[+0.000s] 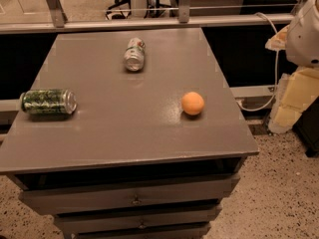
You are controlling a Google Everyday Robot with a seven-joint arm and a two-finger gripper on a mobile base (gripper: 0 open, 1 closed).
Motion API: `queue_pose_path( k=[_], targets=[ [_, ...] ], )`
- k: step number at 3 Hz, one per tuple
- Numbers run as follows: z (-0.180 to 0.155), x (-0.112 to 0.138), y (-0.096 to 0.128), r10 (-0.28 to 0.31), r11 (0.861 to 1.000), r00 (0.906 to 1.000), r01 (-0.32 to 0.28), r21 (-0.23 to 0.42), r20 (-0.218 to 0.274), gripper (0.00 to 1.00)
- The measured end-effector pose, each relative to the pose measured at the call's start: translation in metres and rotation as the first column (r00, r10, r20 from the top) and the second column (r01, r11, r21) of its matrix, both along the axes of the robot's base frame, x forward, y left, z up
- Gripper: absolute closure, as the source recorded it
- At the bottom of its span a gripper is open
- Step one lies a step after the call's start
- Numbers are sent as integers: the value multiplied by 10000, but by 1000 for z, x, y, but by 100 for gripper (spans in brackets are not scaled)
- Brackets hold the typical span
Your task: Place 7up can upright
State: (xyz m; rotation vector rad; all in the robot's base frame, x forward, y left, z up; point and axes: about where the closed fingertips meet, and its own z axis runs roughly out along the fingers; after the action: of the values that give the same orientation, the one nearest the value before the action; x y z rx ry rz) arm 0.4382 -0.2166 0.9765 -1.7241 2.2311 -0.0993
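Note:
The 7up can (134, 54) is silver-white with green lettering and a red spot. It lies on its side at the back middle of the grey table (124, 133), with its silver end facing the camera. The open gripper is partly in view. A white rounded part of the robot arm (305, 31) and the gripper's yellowish fingers show at the right edge, off the table's right side and well apart from the can.
A dark green patterned can (48, 102) lies on its side near the table's left edge. An orange ball-like fruit (192, 103) sits right of centre. Drawers (134, 198) run below the tabletop. Yellow gripper fingers (294, 98) and a cable (275, 59) are at the right.

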Motion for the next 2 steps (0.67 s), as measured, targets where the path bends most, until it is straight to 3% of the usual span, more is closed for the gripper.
queue_pose_path(
  k=[2],
  targets=[
    [0,5,5,-39,9999,9999,37,141,149,0]
  ],
)
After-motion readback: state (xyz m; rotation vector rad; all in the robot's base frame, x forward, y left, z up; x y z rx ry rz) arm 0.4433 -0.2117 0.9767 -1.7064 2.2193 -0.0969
